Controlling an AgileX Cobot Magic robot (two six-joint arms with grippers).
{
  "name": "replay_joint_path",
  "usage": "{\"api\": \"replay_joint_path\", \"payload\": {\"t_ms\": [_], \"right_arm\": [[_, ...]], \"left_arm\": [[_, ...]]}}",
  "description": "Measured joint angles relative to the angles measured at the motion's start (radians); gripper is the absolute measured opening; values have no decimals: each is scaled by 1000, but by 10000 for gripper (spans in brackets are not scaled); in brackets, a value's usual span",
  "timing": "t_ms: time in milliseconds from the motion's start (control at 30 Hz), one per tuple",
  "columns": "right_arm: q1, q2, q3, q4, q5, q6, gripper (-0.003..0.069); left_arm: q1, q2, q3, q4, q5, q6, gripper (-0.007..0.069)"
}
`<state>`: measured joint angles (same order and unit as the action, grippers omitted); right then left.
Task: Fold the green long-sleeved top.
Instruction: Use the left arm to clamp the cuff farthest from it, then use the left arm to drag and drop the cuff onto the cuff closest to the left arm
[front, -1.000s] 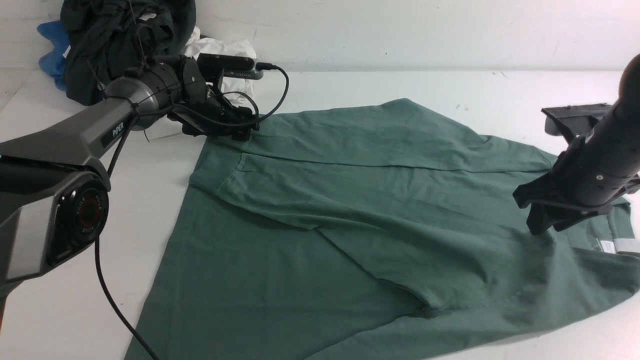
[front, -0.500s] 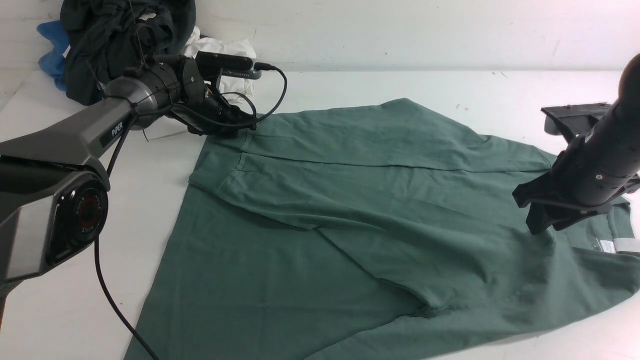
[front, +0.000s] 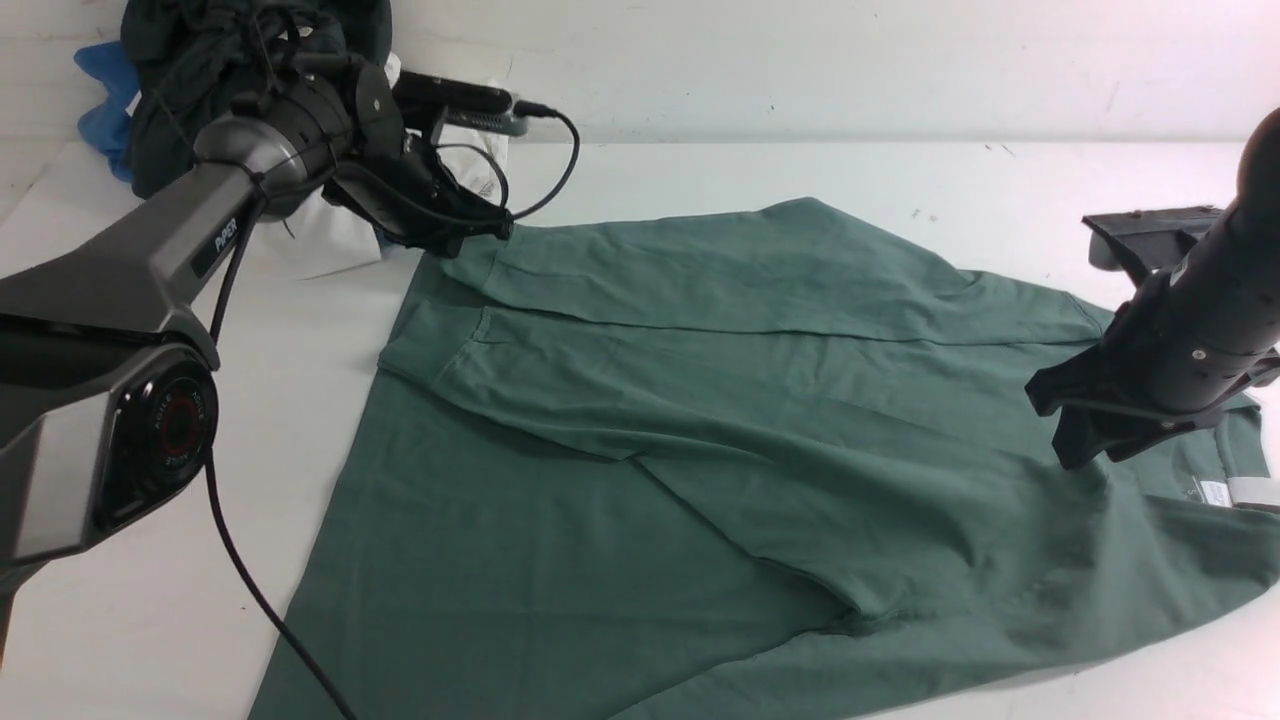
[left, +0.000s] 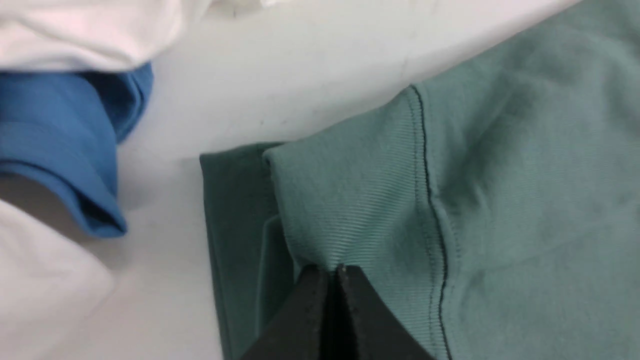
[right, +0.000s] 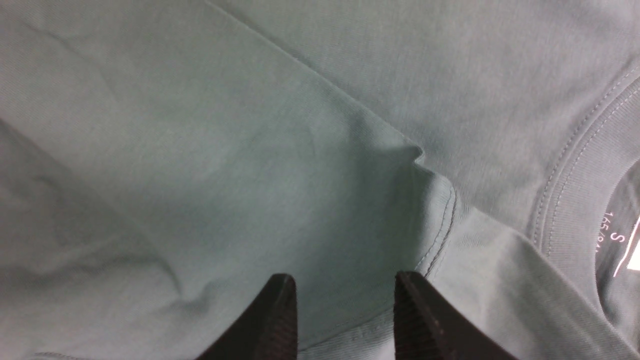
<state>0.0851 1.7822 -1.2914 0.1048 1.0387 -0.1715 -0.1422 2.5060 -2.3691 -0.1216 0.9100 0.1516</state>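
Left claw (left: 332, 272) clamped on green top's (front: 700, 400) cuff (left: 345, 200) at 10 o'clock, likely to fold the sleeve in; right claw (right: 345, 295) jaws apart, idle at 3 o'clock.

Matt, finely ribbed green cloth top (front: 700, 420)

The white desk (front: 700, 170) runs back to a pale wall (front: 850, 60). The top (front: 700, 420) covers most of the desk, spread out with a sleeve folded across the body. Its lower part runs off the near edge of the front view, and its collar (right: 575, 210) lies at the right. Its ribbed cuff (left: 350, 200) sits at the far left, near a heap of clothes in the far left corner. There a black garment (front: 190, 60) is piled highest, with a blue garment (front: 100, 100) beside it. A white garment (front: 330, 245) spills forward near the cuff. Blue cloth seems tucked between white folds there, though the close view is too tight to be sure. Bare desk shows between cuff and heap.
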Motion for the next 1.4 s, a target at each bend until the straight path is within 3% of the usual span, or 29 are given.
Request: {"api": "replay_joint_path", "payload": {"t_ms": [367,467,700,967,1267,1400], "right_arm": [[0,0,0,-2,-31,-7,263],[0,0,0,-2,-33,-7,263],[0,-42,0,-21,-27,-13,263],[0,-174,0,-12,18,-14,263],[0,-347,0,103,133,-47,263],[27,-410,0,117,192,-56,263]], "left_arm": [[0,-190,-97,-109,321,47,-5],[0,-269,-9,-105,323,48,-5],[0,-521,461,-85,326,49,-5],[0,-620,881,-83,162,89,-5],[0,-627,996,16,100,101,10],[0,-630,1000,26,101,101,122]]}}
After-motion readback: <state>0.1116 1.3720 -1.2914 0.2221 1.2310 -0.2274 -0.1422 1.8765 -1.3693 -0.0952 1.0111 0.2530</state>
